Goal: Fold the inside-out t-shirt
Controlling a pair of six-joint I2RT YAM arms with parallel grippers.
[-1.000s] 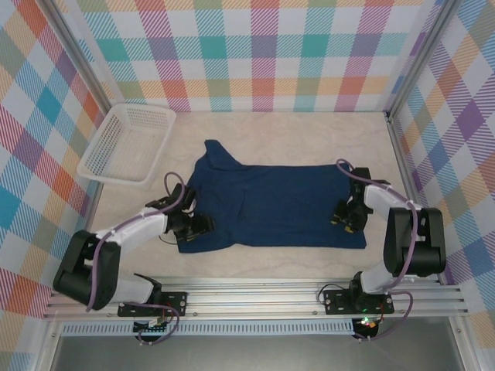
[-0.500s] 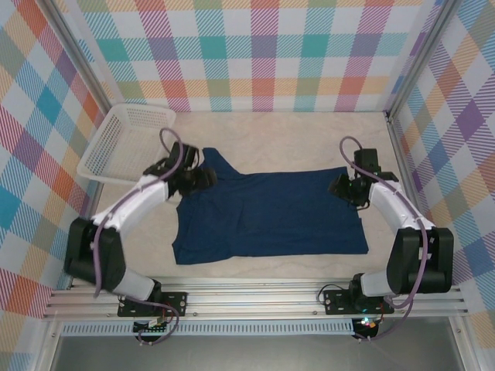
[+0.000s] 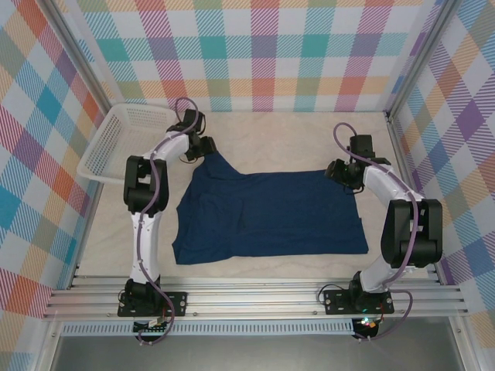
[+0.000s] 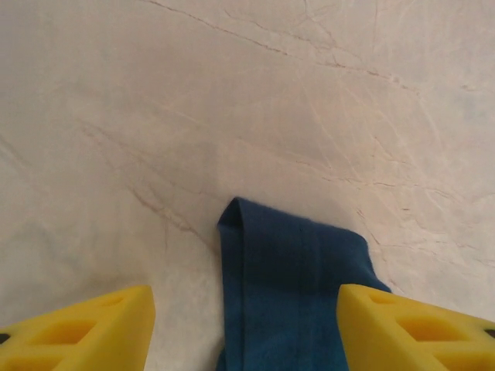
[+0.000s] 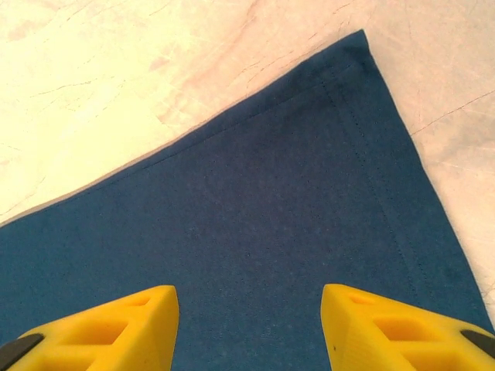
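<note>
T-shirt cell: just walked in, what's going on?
Two arms are working on a dark blue t-shirt spread on the table. The left gripper is open at the far left sleeve, one finger on each side of its tip. The right gripper is open over the shirt's far right corner. Neither is holding cloth. A white basket sits at the far left.

Left hand [image 4: 244, 300] and right hand [image 5: 247, 294] spread wide.

- The beige marbled tabletop [image 3: 278, 139] lies bare beyond the dark navy cotton t-shirt [image 3: 271, 212] and along its near edge.
- The white plastic mesh basket [image 3: 124, 147] blocks the far-left corner.
- The pastel checked walls [image 3: 263, 54] close three sides.
</note>
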